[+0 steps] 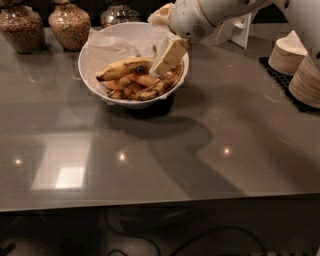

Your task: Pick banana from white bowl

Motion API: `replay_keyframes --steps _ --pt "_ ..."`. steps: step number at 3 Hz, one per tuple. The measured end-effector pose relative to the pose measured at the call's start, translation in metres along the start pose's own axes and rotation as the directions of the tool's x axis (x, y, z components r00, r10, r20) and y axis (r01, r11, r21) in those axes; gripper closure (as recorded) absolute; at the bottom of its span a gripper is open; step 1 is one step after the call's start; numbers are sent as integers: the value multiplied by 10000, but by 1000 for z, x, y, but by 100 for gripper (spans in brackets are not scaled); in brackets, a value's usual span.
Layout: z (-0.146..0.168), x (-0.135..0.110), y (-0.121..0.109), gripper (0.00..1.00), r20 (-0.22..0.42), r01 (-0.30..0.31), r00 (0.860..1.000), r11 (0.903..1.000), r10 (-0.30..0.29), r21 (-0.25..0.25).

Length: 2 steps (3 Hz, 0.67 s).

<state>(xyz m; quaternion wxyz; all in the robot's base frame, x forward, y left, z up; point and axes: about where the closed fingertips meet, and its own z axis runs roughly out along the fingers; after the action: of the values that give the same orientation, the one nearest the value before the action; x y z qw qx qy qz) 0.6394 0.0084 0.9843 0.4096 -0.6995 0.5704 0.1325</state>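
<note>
The white bowl with crumpled white paper lining stands at the back centre of the grey table. The long yellow banana, with a dark bruise near its middle, lies across the top of several smaller orange and brown pieces of produce in the bowl. My gripper reaches down into the bowl from the upper right. Its cream-coloured tip is at the banana's right end. I cannot tell whether it touches the banana. The white arm stretches above the bowl's right rim.
Two jars of brown grains and a glass jar stand behind the bowl at the left. Stacks of small off-white bowls sit on a black mat at the right edge. A white stand is behind the arm.
</note>
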Motion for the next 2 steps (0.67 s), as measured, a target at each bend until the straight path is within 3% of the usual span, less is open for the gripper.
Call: replay_keyframes --steps 1,2 --pt "20 5 2 42 -26 78 10000 9990 -79 -442" --pt "32 11 8 45 -58 42 10000 9969 -47 -787"
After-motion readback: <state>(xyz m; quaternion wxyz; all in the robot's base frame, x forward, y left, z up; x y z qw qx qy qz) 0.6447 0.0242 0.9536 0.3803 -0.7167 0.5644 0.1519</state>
